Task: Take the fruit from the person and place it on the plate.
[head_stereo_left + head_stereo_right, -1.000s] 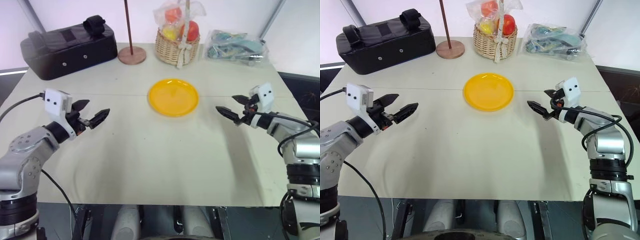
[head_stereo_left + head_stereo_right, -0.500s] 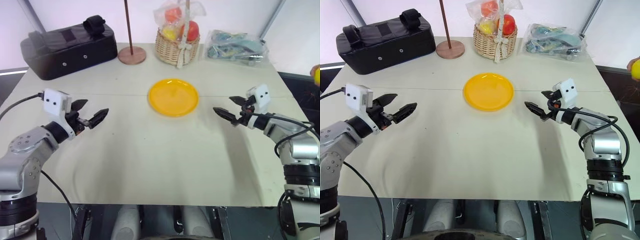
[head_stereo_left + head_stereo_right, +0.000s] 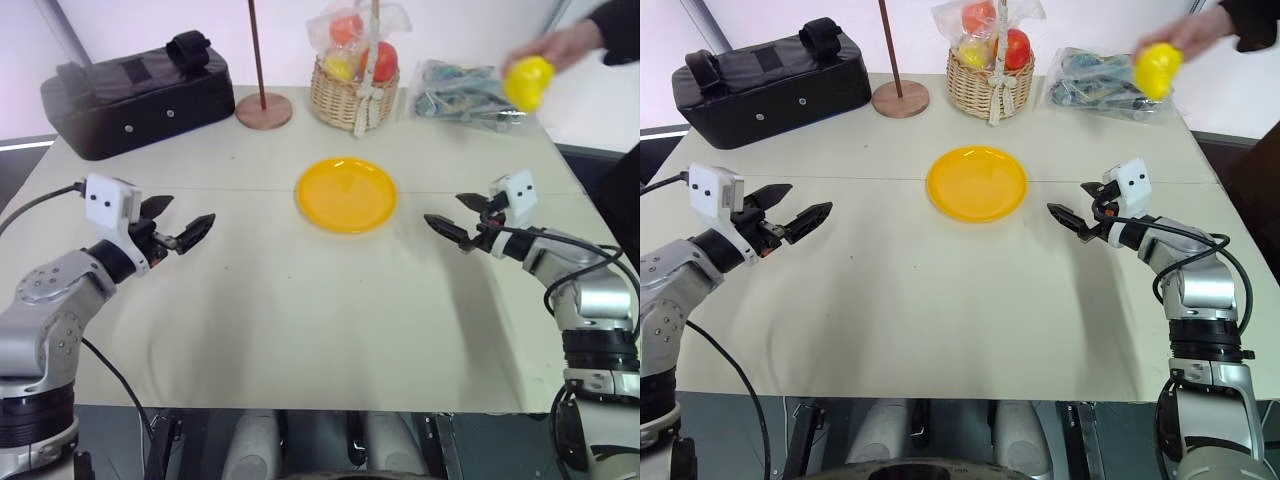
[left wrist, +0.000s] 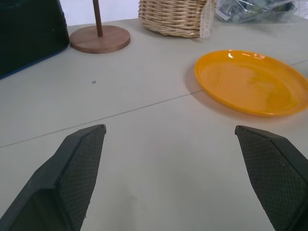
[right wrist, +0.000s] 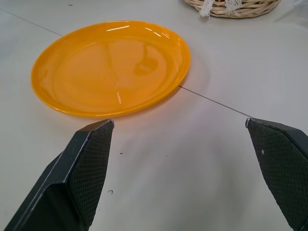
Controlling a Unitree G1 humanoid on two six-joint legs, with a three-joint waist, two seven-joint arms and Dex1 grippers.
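Note:
A person's hand (image 3: 565, 45) reaches in from the back right and holds the bright yellow fruit (image 3: 528, 82) in the air above the table's far right corner. The glossy yellow-orange plate (image 3: 347, 193) lies flat at the middle of the table, with nothing on it. My left gripper (image 3: 190, 210) hovers open over the table's left side, pointing toward the plate. My right gripper (image 3: 445, 208) hovers open just right of the plate, well below and in front of the fruit. In the right wrist view the plate (image 5: 110, 67) lies close beyond the open fingers (image 5: 86, 163).
A black case (image 3: 135, 95) sits at the back left. Beside it stands a thin pole on a round wooden base (image 3: 264, 110). A wicker basket (image 3: 350, 95) of bagged fruit and a clear plastic bag (image 3: 465, 92) lie along the back edge.
The person's hand with the fruit has come in from the right edge and moved up and inward over the back right corner. Both grippers have stayed open and in place.

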